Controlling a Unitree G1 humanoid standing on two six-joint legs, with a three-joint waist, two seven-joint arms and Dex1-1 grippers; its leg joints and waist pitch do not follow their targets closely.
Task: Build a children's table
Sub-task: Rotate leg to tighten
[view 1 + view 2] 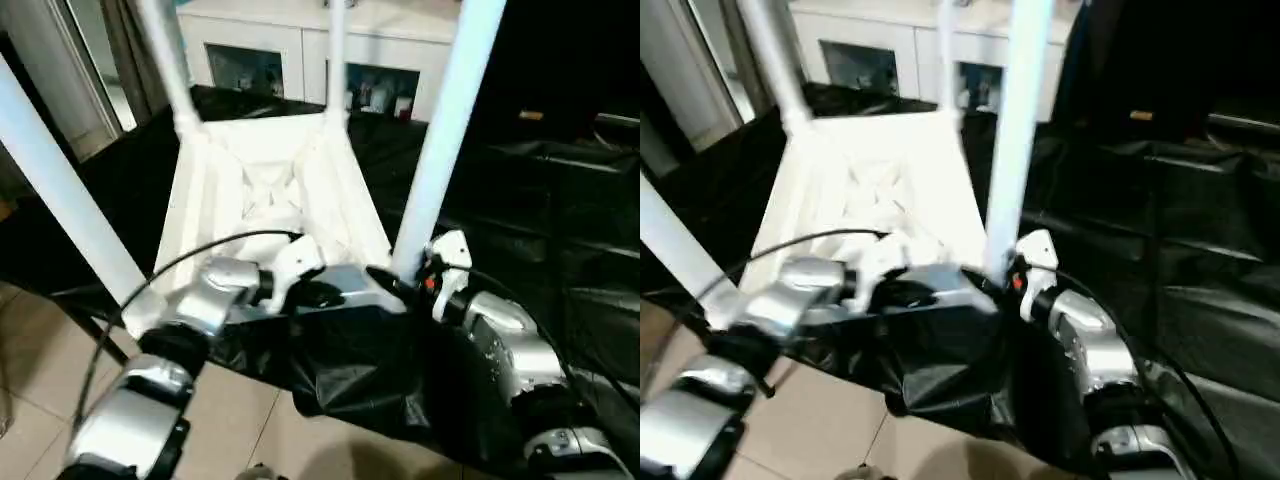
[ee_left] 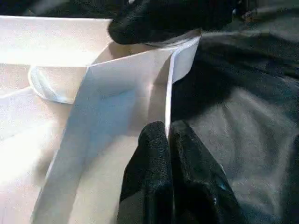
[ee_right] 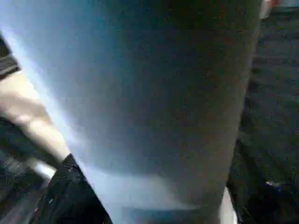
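One white children's table (image 1: pixel 265 195) lies upside down on the bench (image 1: pixel 560 210), which is covered in black cloth, and its four long legs (image 1: pixel 445 130) all point straight up. The left pincer (image 2: pixel 167 140) is clenched shut right at the thin rim of the table's near corner, and the right pincer (image 1: pixel 405 280) is wrapped around the bottom of the near right leg. The table's near edge is at the bench's front edge, above the tiled floor (image 1: pixel 240 430), with open black bench to the right.
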